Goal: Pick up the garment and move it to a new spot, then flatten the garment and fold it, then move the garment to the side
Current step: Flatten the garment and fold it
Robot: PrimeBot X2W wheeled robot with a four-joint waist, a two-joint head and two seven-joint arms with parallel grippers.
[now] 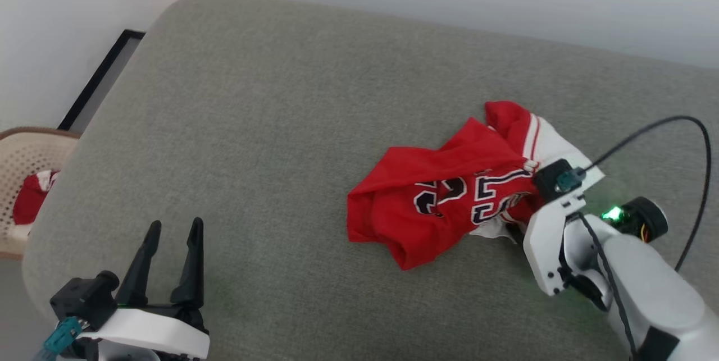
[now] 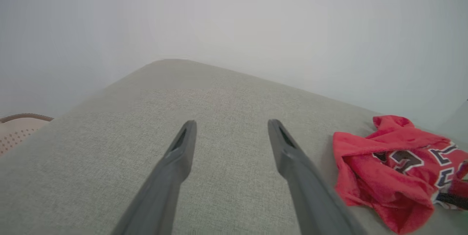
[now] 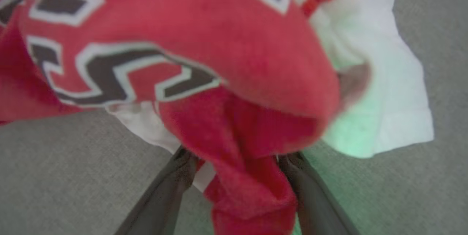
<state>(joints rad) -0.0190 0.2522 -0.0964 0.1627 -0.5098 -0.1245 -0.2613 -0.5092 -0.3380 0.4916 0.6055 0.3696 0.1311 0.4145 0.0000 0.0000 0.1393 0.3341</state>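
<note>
Head view: the crumpled red soft-fabric sports shirt (image 1: 449, 204) with white sleeve panels lies on the right half of the broad grey woven upholstered surface (image 1: 253, 125) (black-and-white number print facing up). The right gripper (image 3: 237, 154) is at the shirt's near right edge, its fingers spread wide with a red fold between them. The left gripper (image 1: 175, 225) hovers, equally wide, over the near left corner.

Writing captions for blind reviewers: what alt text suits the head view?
A crumpled red shirt lies on a grey cushion, with the right gripper reaching into its right edge. The open left gripper is at lower left, well apart.
</note>
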